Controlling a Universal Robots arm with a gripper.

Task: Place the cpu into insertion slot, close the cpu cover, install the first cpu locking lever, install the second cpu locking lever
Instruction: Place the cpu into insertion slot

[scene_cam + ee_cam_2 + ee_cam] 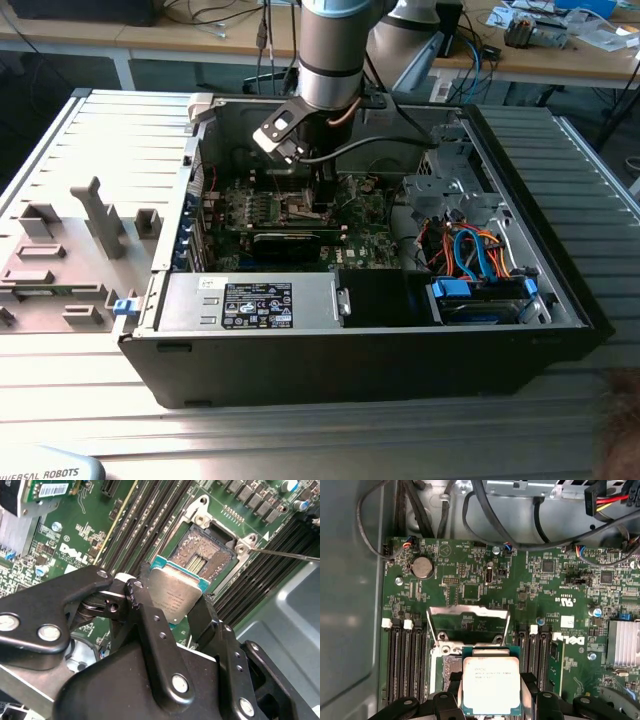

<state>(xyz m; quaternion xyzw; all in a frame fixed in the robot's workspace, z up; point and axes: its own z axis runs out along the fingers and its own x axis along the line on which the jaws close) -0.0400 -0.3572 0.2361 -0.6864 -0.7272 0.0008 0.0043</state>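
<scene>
My gripper is shut on the cpu, a small square chip with a dull silvery top and green rim, held by its two opposite edges. In both wrist views the cpu hangs a little above the motherboard, right beside the open insertion slot, partly overlapping it. The cpu cover, a thin silvery frame with a square window, stands swung up at the slot's far side. A thin metal locking lever sticks out sideways from the socket corner. In the exterior view my gripper reaches down into the open computer case.
Black memory slots flank the socket on both sides. A black graphics card and the labelled grey power supply box lie nearer the case front. Blue and orange cables fill the exterior view's right. A grey fixture tray sits left of the case.
</scene>
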